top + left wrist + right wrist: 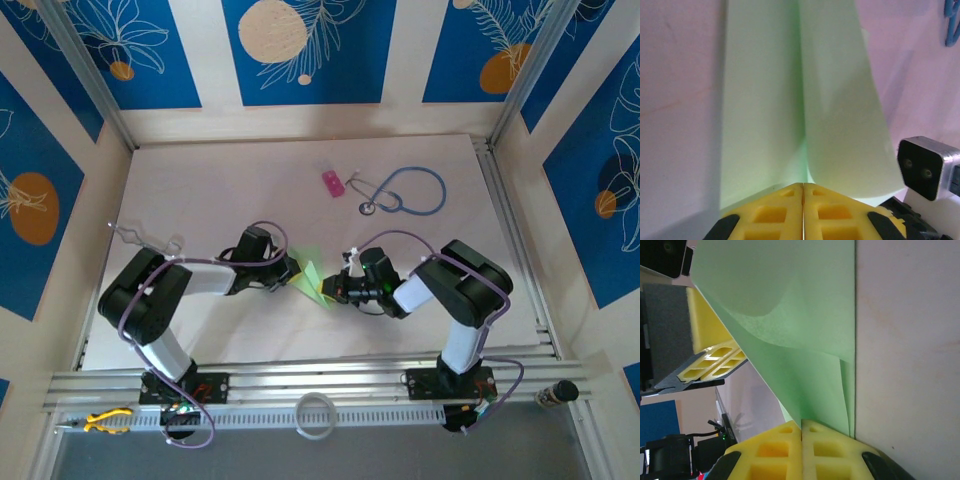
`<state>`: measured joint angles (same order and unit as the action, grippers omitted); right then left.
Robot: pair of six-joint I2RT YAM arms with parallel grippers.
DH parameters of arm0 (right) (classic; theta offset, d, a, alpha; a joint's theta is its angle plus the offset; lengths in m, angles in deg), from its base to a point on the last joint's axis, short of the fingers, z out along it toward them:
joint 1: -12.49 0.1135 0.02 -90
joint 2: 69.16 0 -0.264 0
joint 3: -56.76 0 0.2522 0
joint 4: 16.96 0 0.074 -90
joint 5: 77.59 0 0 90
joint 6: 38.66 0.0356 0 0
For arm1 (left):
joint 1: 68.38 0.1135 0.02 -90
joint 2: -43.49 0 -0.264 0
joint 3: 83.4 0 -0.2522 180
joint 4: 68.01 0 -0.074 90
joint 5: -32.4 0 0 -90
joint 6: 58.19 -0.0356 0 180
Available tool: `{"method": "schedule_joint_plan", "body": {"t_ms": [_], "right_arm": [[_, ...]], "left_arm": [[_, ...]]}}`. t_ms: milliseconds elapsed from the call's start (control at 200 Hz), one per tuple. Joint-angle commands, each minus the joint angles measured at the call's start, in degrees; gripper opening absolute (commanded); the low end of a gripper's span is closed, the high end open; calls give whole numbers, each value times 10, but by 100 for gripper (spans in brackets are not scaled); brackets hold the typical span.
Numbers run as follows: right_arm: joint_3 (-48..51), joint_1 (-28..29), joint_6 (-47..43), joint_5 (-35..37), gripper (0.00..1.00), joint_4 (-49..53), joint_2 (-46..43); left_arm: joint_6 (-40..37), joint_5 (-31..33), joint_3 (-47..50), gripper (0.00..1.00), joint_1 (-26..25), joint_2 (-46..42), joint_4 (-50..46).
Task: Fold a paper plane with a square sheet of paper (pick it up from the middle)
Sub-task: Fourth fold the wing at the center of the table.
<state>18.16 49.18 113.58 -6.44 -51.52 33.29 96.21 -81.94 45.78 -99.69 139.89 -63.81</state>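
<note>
Your left claw (291,272) is clenched on the paper (311,275). In its wrist view the yellow fingers (772,212) meet with no gap, and the green paper runs straight ahead from their tips, folded along a crease that rises from the seam between them. Your right claw (334,289) is clenched on the same paper from the opposite side. In its own view the fingers (832,452) are pressed together, with the paper fanning out ahead. To that claw's right, the paper's edge lies along the table (220,190); to its left, the paper curls up towards the left claw's fingers. The two claws face each other, tips close, with the paper between them. A pink block (332,182) and a stethoscope (405,190) lie well apart from both claws.
</note>
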Motion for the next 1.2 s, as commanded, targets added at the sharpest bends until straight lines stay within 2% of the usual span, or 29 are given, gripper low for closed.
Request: {"method": "schedule_joint_plan", "body": {"t_ms": [0, 485, 1195], "right_arm": [[7, 4, -6, 22, 3, 35, -17], [16, 12, -8, 55, 2, 37, -30], [-12, 23, -64, 23, 2, 94, -43]], "left_arm": [[-4, 7, 6, 9, -4, 16, -8], [5, 19, 32, 8, -8, 17, -2], [31, 67, 56, 7, -25, -21, 6]]}}
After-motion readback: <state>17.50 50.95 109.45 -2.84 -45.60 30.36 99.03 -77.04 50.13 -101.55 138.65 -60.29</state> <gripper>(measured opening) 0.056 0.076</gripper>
